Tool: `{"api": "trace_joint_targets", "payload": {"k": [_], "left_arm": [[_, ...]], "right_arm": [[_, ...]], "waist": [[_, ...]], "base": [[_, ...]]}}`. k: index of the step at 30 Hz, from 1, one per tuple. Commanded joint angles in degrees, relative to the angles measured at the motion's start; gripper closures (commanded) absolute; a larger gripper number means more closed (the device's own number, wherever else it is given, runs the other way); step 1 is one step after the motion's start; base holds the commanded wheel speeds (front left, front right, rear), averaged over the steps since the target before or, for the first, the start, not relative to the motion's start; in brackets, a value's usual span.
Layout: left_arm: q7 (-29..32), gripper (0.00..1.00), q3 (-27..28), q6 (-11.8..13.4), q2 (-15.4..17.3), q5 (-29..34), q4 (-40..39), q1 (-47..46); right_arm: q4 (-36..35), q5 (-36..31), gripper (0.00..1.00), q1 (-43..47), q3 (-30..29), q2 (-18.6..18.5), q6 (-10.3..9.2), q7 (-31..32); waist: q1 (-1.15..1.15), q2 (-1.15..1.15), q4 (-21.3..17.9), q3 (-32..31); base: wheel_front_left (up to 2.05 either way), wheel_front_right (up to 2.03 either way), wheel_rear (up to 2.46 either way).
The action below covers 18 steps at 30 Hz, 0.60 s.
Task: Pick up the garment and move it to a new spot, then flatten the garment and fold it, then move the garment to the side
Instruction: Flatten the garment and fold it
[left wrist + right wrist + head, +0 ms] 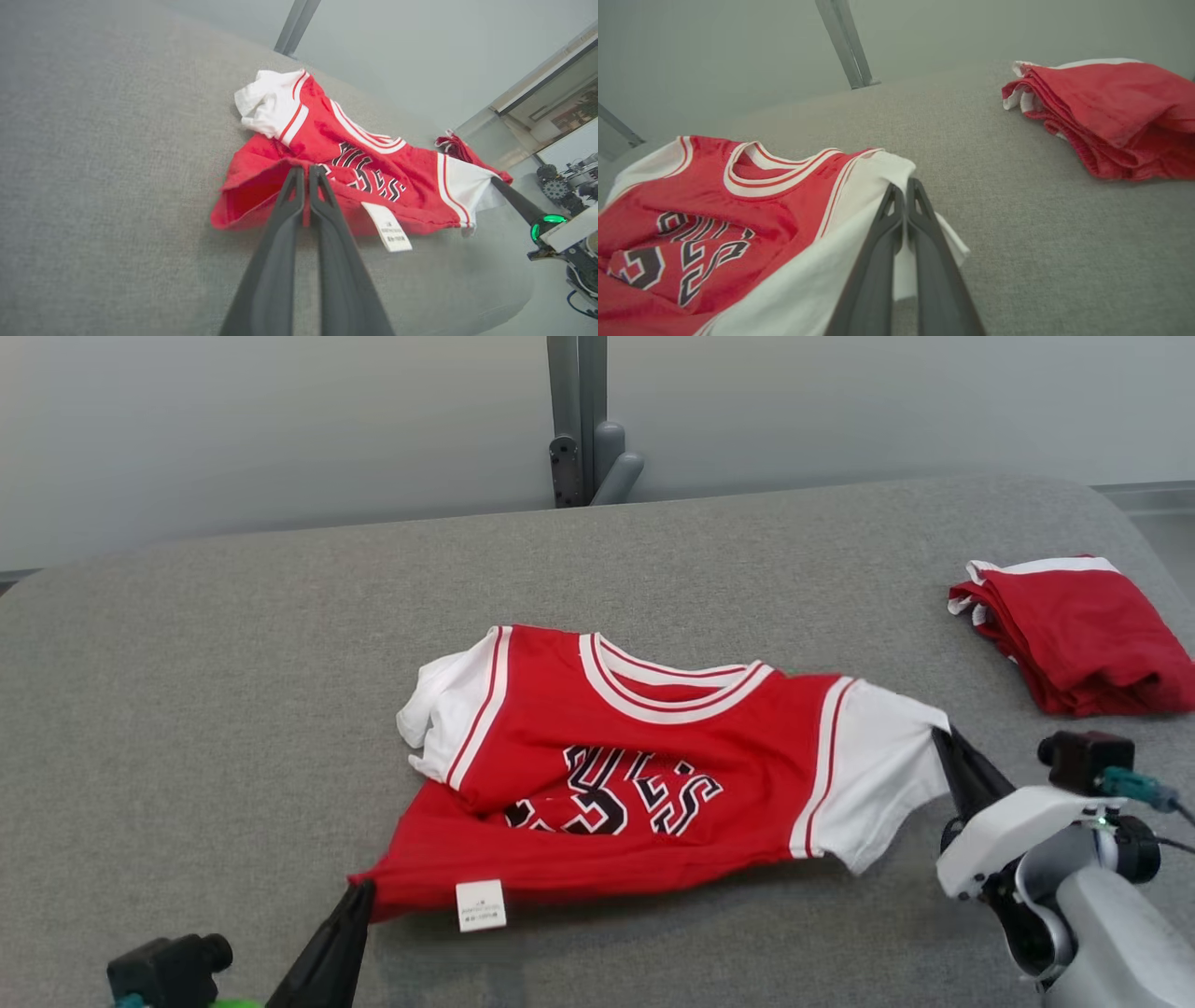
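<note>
A: Where's the jersey [635, 775]?
B: Middle of the table [233, 663], lying crosswise. The left gripper [359, 891] clamps its near hem corner, and the right gripper [937, 735] clamps the white sleeve on its right.

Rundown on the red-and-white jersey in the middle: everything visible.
The red jersey with white sleeves, striped collar and black-and-white lettering looks like thin knit. It lies front up and rumpled on the grey fabric surface, a white tag at its hem. The left gripper is shut on its hem corner, the right gripper on a white sleeve.
</note>
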Motion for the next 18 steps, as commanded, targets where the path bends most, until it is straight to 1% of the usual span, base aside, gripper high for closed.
{"api": "trace_joint_targets", "payload": {"k": [1,3,5,7,8,10,12,14,16,17,18], "left_arm": [[0.9,1.00,0.3,-0.3,1.1,-2.3,-3.9,0.5],[2.2,1.00,0.6,-0.4,1.7,-4.8,-8.7,-0.3],[3.9,1.00,1.2,-0.4,3.1,-6.7,-12.8,-2.4],[6.0,1.00,2.3,-0.4,4.9,-8.4,-15.6,-5.6],[7.2,1.00,3.1,-0.4,6.3,-8.3,-16.5,-7.9],[9.4,1.00,4.4,-0.1,8.6,-8.4,-17.6,-13.9],[11.5,1.00,5.4,0.1,11.0,-8.6,-17.2,-21.3],[13.5,1.00,5.6,0.1,13.5,-7.4,-15.2,-29.8],[14.9,1.00,4.8,0.3,14.4,-7.7,-12.0,-38.8],[14.9,1.00,4.8,0.3,14.4,-7.7,-12.0,-38.8],[15.5,1.00,4.3,0.3,14.9,-7.5,-10.0,-43.1]], "right_arm": [[-6.0,5.0,1.00,1.4,-0.6,-1.5,-0.11,1.8],[-14.8,10.5,1.00,2.6,-2.0,-3.7,-0.10,4.4],[-23.2,14.6,1.00,3.1,-4.3,-5.5,-0.10,7.0],[-30.8,17.4,1.00,2.6,-7.3,-6.7,-0.06,9.8],[-34.3,18.4,1.00,1.8,-9.5,-7.1,-0.06,11.2],[-39.5,19.7,1.00,-1.1,-13.1,-7.0,-0.05,14.7],[-42.4,19.9,1.00,-5.0,-16.0,-6.3,-0.05,18.9],[-43.1,17.8,1.00,-10.7,-18.4,-5.6,-0.05,23.2],[-41.8,15.3,1.00,-17.4,-20.2,-4.5,-0.05,26.9],[-41.8,15.3,1.00,-17.4,-20.2,-4.5,-0.05,26.9],[-40.6,13.2,1.00,-20.8,-20.7,-4.0,-0.05,28.6]], "waist": [[0.00,0.31,-0.5,-0.3],[0.00,0.31,-0.8,-0.1],[0.00,0.31,-1.1,0.8],[0.00,0.31,-1.1,2.4],[0.00,0.31,-1.0,3.4],[0.00,0.31,-1.0,6.1],[0.00,0.31,-1.0,9.1],[0.00,0.31,-0.7,12.3],[0.00,0.31,-0.1,15.7],[0.00,0.31,-0.1,15.7],[0.00,0.31,0.2,17.3]], "base": [[0.00,0.00,0.00],[0.00,0.00,0.00],[0.00,0.00,0.00],[0.00,0.00,0.00],[0.00,0.00,0.00],[0.00,0.00,0.00],[0.00,0.00,0.00],[0.00,0.00,0.00],[0.00,0.00,0.00],[0.00,0.00,0.00],[0.00,0.00,0.00]]}}
